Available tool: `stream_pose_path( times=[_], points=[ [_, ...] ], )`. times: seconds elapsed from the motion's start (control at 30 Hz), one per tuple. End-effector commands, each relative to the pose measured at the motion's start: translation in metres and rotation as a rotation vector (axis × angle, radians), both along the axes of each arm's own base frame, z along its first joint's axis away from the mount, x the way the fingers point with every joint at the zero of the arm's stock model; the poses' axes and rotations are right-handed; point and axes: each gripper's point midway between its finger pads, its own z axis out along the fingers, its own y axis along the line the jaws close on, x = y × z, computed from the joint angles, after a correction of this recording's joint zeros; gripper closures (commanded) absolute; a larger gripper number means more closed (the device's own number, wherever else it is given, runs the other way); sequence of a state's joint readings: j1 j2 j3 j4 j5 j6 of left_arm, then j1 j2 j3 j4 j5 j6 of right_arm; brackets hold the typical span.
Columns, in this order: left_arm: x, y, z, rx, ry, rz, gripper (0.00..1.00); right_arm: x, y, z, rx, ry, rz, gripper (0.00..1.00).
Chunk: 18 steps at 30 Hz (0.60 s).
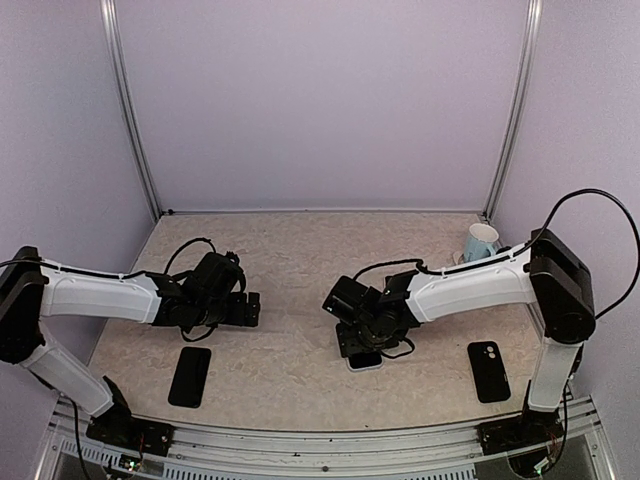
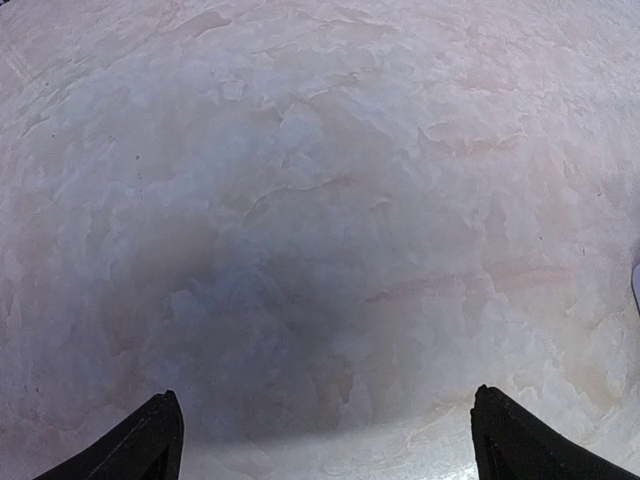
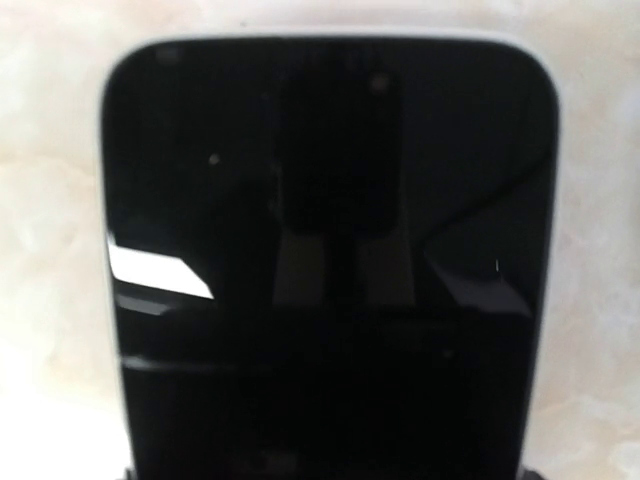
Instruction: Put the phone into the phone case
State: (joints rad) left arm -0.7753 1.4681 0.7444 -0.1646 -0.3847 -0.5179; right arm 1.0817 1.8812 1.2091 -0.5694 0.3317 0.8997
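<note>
Phone [image 3: 330, 270], one, right tool [image 1: 362, 348] astride, grip unclear, left tool [image 2: 325, 440] open, two black slabs [image 1: 190, 376] [image 1: 488, 370]

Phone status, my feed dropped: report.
Left jaws open, empty. Right jaws down over phone on table, grip unclear. Cup far back, out of the way.

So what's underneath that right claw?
A white-edged phone, dark screen up, lying on the table. From above, the right gripper covers most of it; whether it's gripped can't be seen.
</note>
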Motion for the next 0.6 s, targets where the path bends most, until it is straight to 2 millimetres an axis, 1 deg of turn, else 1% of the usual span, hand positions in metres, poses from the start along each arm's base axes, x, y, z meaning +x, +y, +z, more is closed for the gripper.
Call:
stream_pose_path(
  times=[0.0, 0.13, 0.23, 0.37, 0.5, 0.57],
  points=[
    [0.007, -0.004, 0.009, -0.014, -0.023, -0.002, 0.01, -0.015, -0.016, -0.02, -0.069, 0.069, -0.007, 0.41],
    [0.006, -0.003, 0.009, -0.012, -0.02, -0.002, 0.01, -0.013, -0.017, -0.021, -0.079, 0.062, -0.011, 0.26],
    [0.006, -0.005, 0.009, -0.017, -0.019, -0.006, 0.01, -0.013, -0.018, -0.019, -0.096, 0.068, -0.01, 0.02],
    [0.006, -0.006, 0.008, -0.019, -0.013, -0.011, 0.01, -0.016, -0.019, -0.013, -0.096, 0.101, 0.001, 0.01],
    [0.006, -0.006, 0.007, -0.021, -0.009, -0.011, 0.01, -0.024, -0.022, -0.022, -0.091, 0.163, 0.018, 0.01],
    [0.005, -0.006, 0.006, -0.02, -0.007, -0.011, 0.01, -0.029, -0.02, -0.028, -0.082, 0.191, 0.039, 0.01]
  ],
)
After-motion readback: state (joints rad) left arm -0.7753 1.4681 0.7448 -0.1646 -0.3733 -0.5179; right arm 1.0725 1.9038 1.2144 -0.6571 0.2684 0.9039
